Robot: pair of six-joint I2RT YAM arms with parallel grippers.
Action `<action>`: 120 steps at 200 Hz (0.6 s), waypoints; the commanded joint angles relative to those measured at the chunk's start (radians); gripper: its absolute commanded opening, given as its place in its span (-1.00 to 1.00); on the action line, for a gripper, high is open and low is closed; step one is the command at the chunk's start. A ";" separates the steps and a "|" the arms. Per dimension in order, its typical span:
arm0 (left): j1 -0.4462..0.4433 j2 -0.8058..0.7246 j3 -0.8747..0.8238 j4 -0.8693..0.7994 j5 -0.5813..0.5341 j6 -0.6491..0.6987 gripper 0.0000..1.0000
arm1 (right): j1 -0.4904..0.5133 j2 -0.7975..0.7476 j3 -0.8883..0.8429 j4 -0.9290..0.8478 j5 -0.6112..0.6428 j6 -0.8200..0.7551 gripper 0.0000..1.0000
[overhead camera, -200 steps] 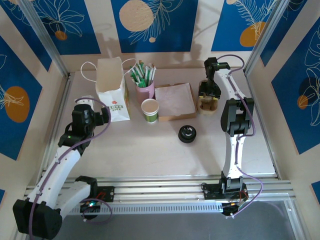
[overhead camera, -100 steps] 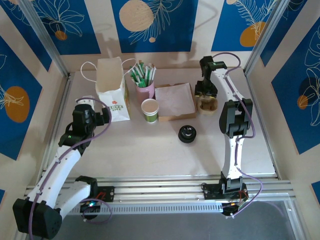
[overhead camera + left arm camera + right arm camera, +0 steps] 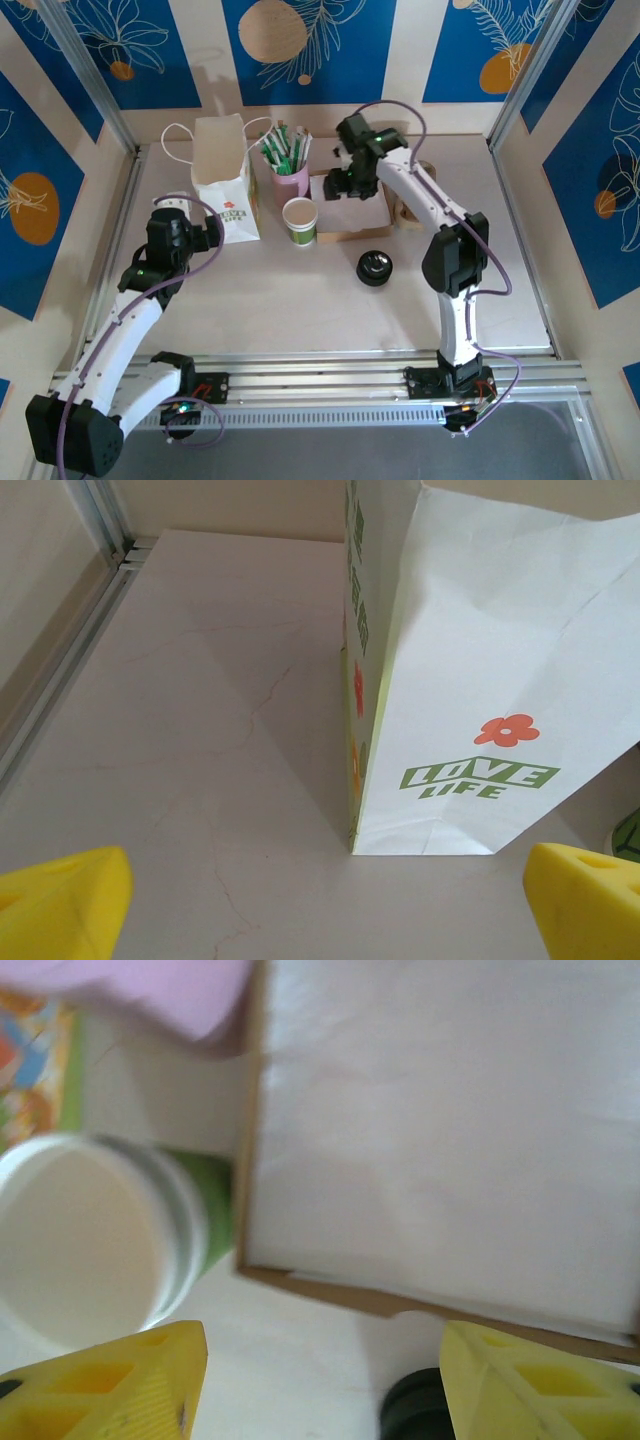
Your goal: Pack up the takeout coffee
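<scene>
Since the R gripper point(image 3: 337, 187) now hangs over the flat box point(image 3: 357, 212), not far right as a sec ago, jaws spread & empty, it's prob. after the lidless cup point(image 3: 299, 220) alongside; L gripper point(image 3: 214, 232) gapes by the bag point(image 3: 224, 175).

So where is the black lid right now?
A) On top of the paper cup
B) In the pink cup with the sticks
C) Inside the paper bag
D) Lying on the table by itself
D: the black lid lies on the bare table, just in front of the cardboard tray, while the paper cup stands apart from it with its top open.
</scene>
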 commanded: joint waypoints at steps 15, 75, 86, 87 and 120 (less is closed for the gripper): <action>-0.019 0.002 -0.004 -0.011 -0.006 0.024 1.00 | 0.049 -0.007 -0.020 0.022 -0.096 -0.023 0.24; -0.024 0.003 -0.004 -0.011 -0.008 0.029 1.00 | 0.100 0.089 0.048 -0.029 -0.056 -0.040 0.14; -0.026 0.003 -0.004 -0.012 -0.008 0.028 1.00 | 0.103 0.101 0.056 -0.033 -0.048 -0.040 0.13; -0.025 0.003 -0.004 -0.012 -0.008 0.029 1.00 | 0.103 0.101 0.057 -0.033 -0.048 -0.040 0.13; -0.029 0.005 -0.003 -0.010 -0.009 0.031 1.00 | 0.115 0.138 0.099 -0.052 -0.049 -0.050 0.05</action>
